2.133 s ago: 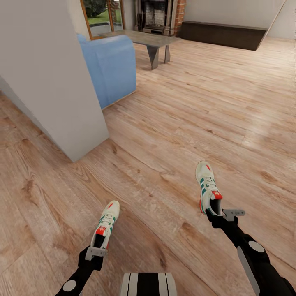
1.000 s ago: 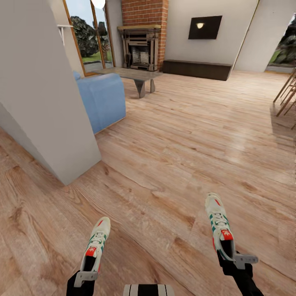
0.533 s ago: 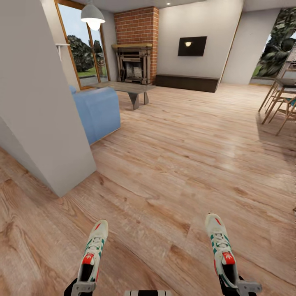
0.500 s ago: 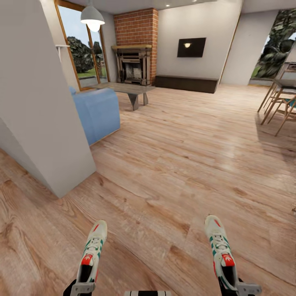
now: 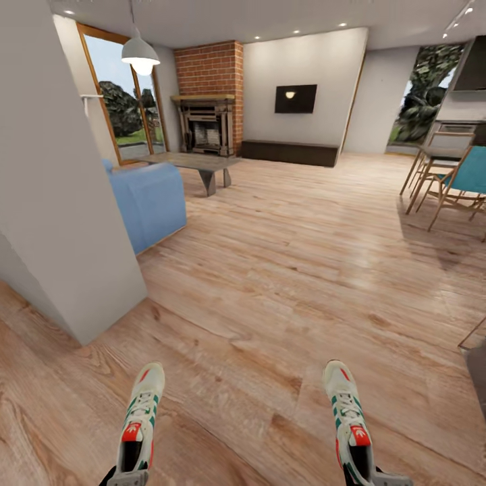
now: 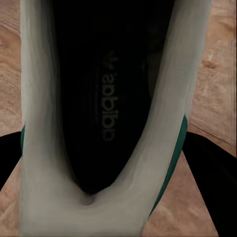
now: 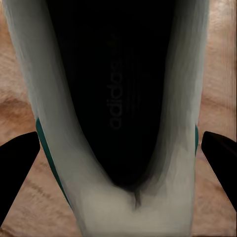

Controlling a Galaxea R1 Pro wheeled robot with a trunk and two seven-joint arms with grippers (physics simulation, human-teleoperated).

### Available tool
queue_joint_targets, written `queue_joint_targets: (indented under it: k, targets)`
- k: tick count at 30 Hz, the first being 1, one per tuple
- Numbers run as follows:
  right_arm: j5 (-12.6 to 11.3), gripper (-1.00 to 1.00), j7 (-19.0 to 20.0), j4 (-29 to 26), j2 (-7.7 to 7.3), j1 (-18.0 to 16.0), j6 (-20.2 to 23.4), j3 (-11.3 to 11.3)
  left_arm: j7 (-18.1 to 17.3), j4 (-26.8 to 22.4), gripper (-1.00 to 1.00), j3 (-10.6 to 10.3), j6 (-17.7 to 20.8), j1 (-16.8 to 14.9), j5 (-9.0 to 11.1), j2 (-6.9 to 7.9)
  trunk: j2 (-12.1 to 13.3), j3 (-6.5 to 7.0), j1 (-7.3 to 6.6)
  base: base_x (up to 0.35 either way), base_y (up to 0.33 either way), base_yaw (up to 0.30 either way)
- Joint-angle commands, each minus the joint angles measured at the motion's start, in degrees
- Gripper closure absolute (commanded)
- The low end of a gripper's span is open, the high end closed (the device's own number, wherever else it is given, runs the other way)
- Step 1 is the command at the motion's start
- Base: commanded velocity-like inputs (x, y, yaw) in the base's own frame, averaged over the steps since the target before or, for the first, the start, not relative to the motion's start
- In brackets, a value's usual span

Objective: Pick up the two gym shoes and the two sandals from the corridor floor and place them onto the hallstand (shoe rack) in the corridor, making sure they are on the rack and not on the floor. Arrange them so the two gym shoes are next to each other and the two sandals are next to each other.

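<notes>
We hold two white, green-striped gym shoes, our jaws clamped on their heels, above wood-grain planks.

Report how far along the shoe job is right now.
Done: both gym shoes are off the floor. In hand: the left gym shoe is carried by the left end effector, the right gym shoe by the right end effector, over the wood floor facing a living room. Left: racking both shoes side by side, then both sandals.
</notes>
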Motion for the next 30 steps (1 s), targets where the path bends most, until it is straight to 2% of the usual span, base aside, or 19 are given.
queue_joint_targets:
  k: [1,9,16,22,30]
  targets:
    - [0.12,1.00,0.36,0.06,0.12,-0.04,-0.19,-0.31,-0.37,0.04,1.00,0.22,-0.12,-0.02,0.03,-0.02,0.40,0.20,-0.24,0.000,0.000,-0.161]
    - [0.10,1.00,0.28,-0.01,0.32,-0.04,-0.19,-0.31,-0.45,0.05,1.00,0.06,-0.07,-0.02,0.05,-0.09,3.61,1.78,-1.99,0.000,0.000,-0.049]
    - [0.12,1.00,0.23,-0.02,0.57,-0.04,-0.19,-0.31,-0.53,0.04,1.00,0.04,-0.21,-0.02,0.05,-0.08,3.61,1.82,-1.99,0.000,0.000,-0.021]
    - [0.13,1.00,0.17,0.01,0.66,-0.04,-0.21,-0.31,-0.56,0.04,1.00,0.04,-0.30,0.07,0.08,-0.10,3.61,2.05,-1.99,-0.019,0.015,-0.151]
    - [0.13,1.00,0.01,-0.02,0.67,-0.04,-0.23,-0.40,-0.63,0.11,1.00,0.07,-0.41,0.24,0.12,-0.05,3.61,2.20,-1.99,-0.216,0.175,-0.073]
